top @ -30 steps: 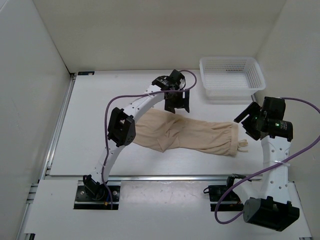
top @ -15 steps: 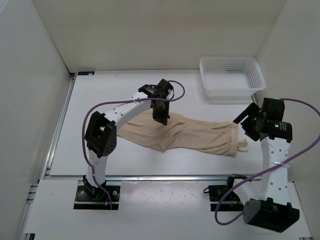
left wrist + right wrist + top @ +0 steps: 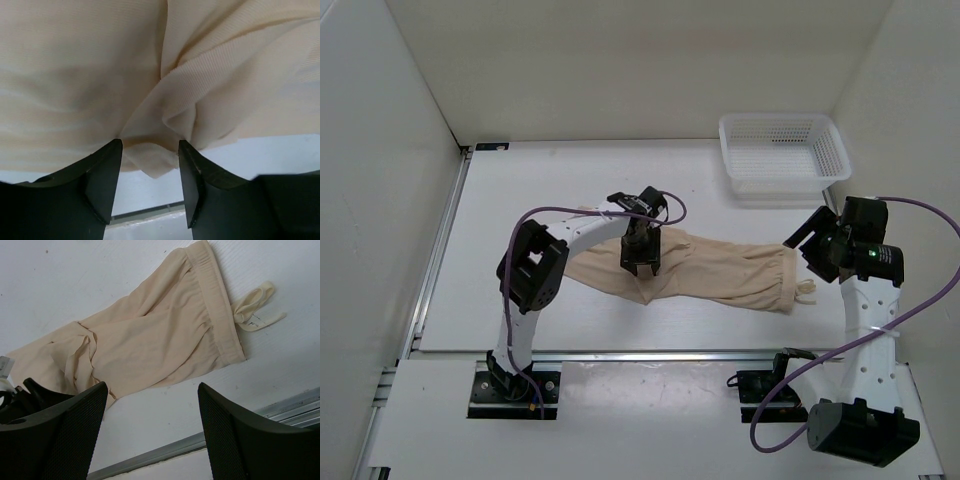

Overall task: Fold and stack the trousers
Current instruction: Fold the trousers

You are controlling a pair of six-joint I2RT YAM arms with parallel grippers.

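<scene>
trousers (image 3: 720, 268), beige, lying crumpled on table (image 3: 520, 200). left gripper (image 3: 150, 170) spread, straddling a centre fold (image 3: 165, 125). right gripper (image 3: 151, 386) released, near waistband (image 3: 220, 325).

plain beige trousers (image 3: 720, 268), white basket (image 3: 783, 152)

- Left arm (image 3: 582, 232) arches over with its elbow raised; left gripper (image 3: 641, 264) points straight down, fingers (image 3: 102, 172) parted.
- Right arm (image 3: 868, 320) stands upright; right gripper (image 3: 807, 248) tilts down-left, fingers (image 3: 65, 440) spread wide.

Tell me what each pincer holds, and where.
Nothing held: left pincer open over a fold of the trousers; right pincer open, empty.
</scene>
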